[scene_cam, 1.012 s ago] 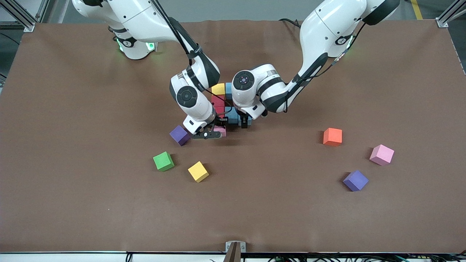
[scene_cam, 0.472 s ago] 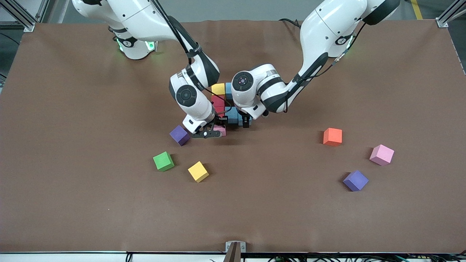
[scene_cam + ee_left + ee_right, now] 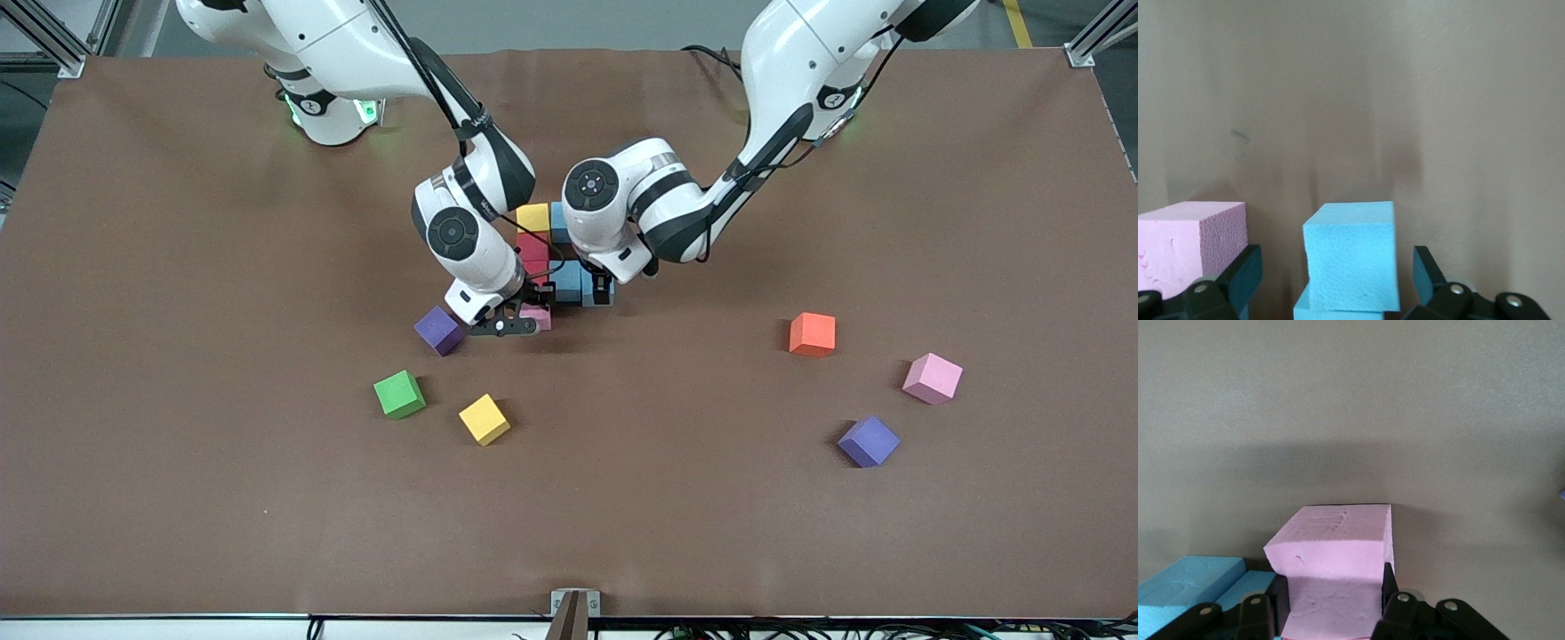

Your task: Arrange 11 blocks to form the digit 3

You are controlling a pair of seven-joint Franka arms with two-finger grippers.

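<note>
A cluster of touching blocks sits mid-table: a yellow block (image 3: 532,216), a light blue one (image 3: 558,216), red blocks (image 3: 533,249) and light blue blocks (image 3: 569,289). My right gripper (image 3: 524,322) is shut on a pink block (image 3: 540,313) right beside those light blue blocks; in the right wrist view the pink block (image 3: 1331,577) is squeezed between the fingers (image 3: 1388,590). My left gripper (image 3: 597,292) hangs open over the light blue blocks. In the left wrist view a light blue block (image 3: 1351,257) stands between its fingers (image 3: 1425,273) with gaps on both sides.
Loose cubes lie nearer the front camera: purple (image 3: 439,330), green (image 3: 398,394) and yellow (image 3: 484,419) toward the right arm's end; orange (image 3: 812,334), pink (image 3: 932,378) and purple (image 3: 869,441) toward the left arm's end.
The left arm has lifted and drawn back a little from the light blue blocks, its gripper still open. The right gripper keeps its hold on the pink block and has barely shifted.
</note>
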